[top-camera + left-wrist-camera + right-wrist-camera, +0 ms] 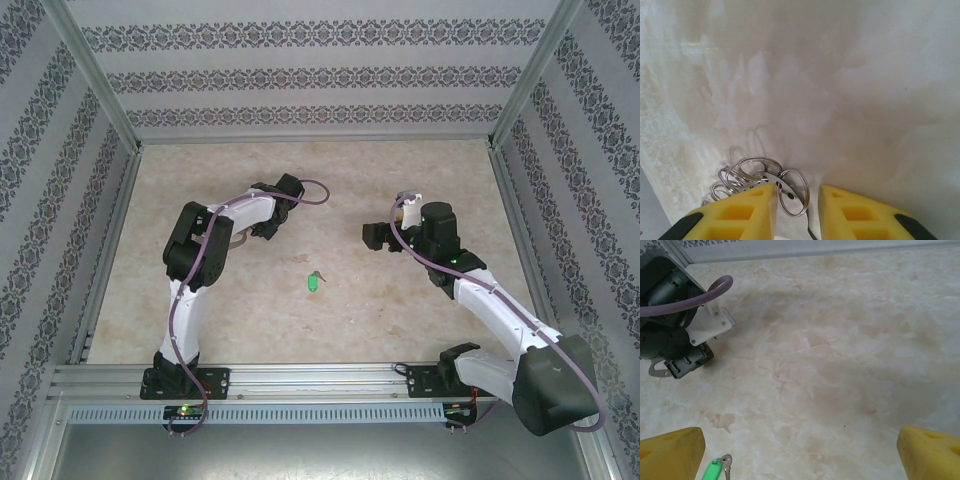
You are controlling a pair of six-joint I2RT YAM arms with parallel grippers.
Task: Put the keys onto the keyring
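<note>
The green-headed key [314, 283] lies flat on the marble table between the two arms. It also appears at the lower left of the right wrist view as the key [715, 471], close by the right gripper's left finger [675, 452]. My right gripper [800, 442] [372, 237] hovers wide open with nothing in it, up and to the right of the key. The keyring [770, 181], a cluster of silvery loops on an oval metal plate, lies on the table. My left gripper [797, 200] stands open over it, and its left finger [740, 215] is at the plate.
Patterned walls with aluminium posts [110, 90] enclose the table on three sides. An aluminium rail [320, 378] carrying both arm bases runs along the near edge. The left arm's wrist and purple cable [670, 320] show at the upper left of the right wrist view.
</note>
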